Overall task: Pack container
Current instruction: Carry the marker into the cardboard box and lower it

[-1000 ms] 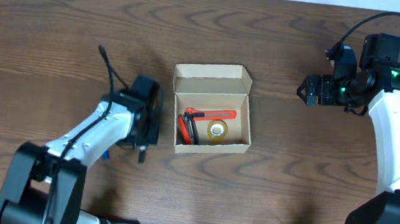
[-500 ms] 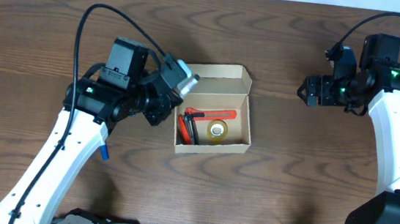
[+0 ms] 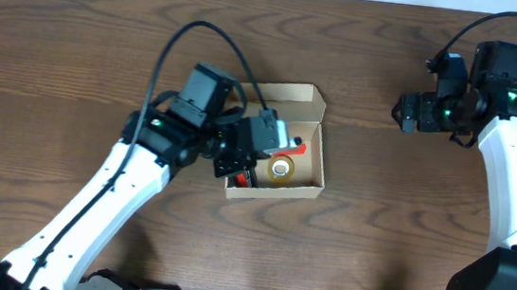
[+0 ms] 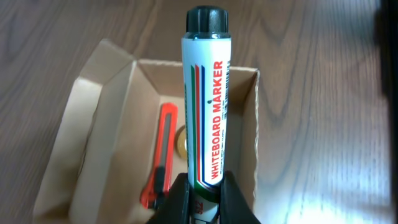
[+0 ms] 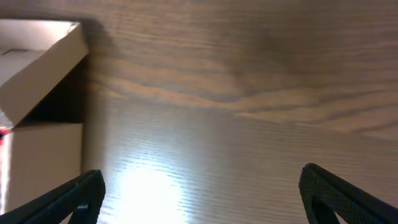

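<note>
Container [image 3: 278, 94] holds one cutter [image 4: 165, 149]; left fingers [image 4: 236, 202] clamp one marker [image 4: 207, 99], right fingers [image 5: 87, 188] gape.

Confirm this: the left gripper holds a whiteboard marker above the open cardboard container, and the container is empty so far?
Not empty. The left wrist view shows an orange cutter lying inside the container, and the overhead view shows a tape roll there too. The rest stands: the left gripper holds the whiteboard marker above the open container.
</note>
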### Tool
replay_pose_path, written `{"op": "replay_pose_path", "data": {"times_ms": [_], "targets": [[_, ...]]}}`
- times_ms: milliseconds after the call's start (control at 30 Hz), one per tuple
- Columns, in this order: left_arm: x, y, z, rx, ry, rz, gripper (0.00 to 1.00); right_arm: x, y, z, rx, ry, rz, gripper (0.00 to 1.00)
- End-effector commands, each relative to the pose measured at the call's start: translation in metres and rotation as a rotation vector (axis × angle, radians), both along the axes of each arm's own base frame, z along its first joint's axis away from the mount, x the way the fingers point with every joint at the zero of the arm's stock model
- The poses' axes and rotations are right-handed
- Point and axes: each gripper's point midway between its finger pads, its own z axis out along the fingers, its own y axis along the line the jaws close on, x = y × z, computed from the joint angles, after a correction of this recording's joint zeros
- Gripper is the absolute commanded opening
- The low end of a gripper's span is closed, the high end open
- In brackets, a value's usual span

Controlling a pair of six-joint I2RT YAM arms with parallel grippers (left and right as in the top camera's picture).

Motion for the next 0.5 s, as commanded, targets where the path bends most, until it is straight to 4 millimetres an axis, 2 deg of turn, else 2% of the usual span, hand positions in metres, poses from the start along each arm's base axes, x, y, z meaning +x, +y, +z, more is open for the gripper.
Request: {"op": "replay_pose_path", "data": {"times_ms": [0,200,333,467], "targets": [[0.004,-0.008,-0.013,0.044,-0.030,-0.036,0.06,-0.001,-0.022,-0.004,-0.019,0.011,-0.060,0.94],[0.020,-0.009,-0.032,0.134,-0.081,-0.050,0.06,-0.003,-0.040,-0.004,-0.015,0.006,-0.113,0.94],[0.034,-0.003,-0.049,0.211,-0.101,-0.030,0.06,-0.002,-0.042,-0.003,-0.015,0.000,-0.117,0.94],[0.038,-0.003,-0.069,0.250,-0.076,-0.040,0.06,-0.001,-0.042,-0.003,-0.015,-0.001,-0.117,0.94]]}}
